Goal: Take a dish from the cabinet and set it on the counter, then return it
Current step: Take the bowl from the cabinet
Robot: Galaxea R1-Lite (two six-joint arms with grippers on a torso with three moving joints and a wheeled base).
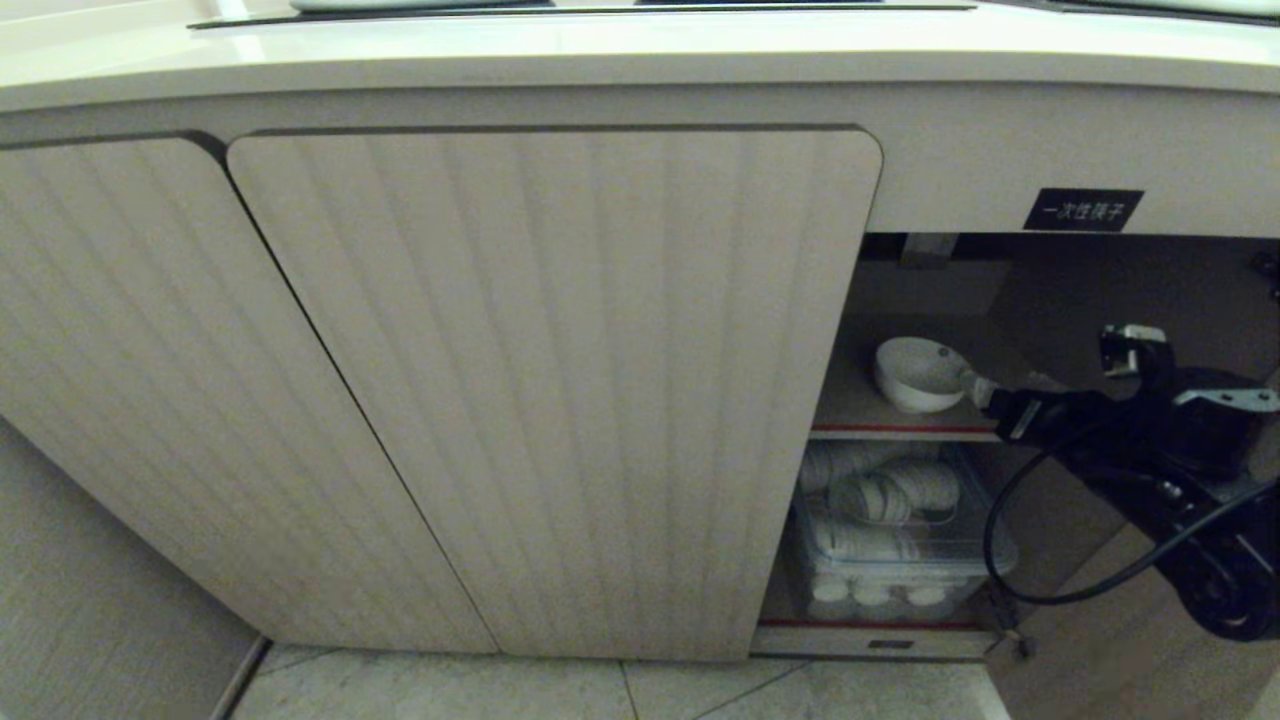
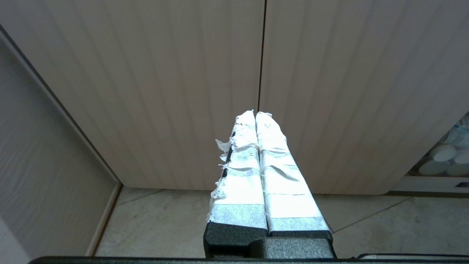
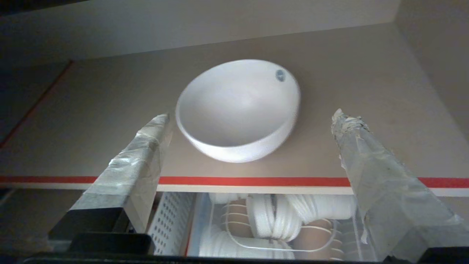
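Dish (image 3: 238,110) on cabinet (image 1: 560,390) shelf; right gripper (image 3: 253,121) jaws spread (empty).

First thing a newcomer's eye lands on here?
The white dish sitting alone on the red-edged shelf inside the open cabinet, with the right gripper spread wide just short of it. Below, a clear bin of paper cups; the left gripper rests shut facing the closed doors.

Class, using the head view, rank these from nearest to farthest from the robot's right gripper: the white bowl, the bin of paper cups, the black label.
1. white bowl, on the red-edged shelf, just left of the right gripper.
2. bin of paper cups, below the shelf.
3. black label, above the opening.
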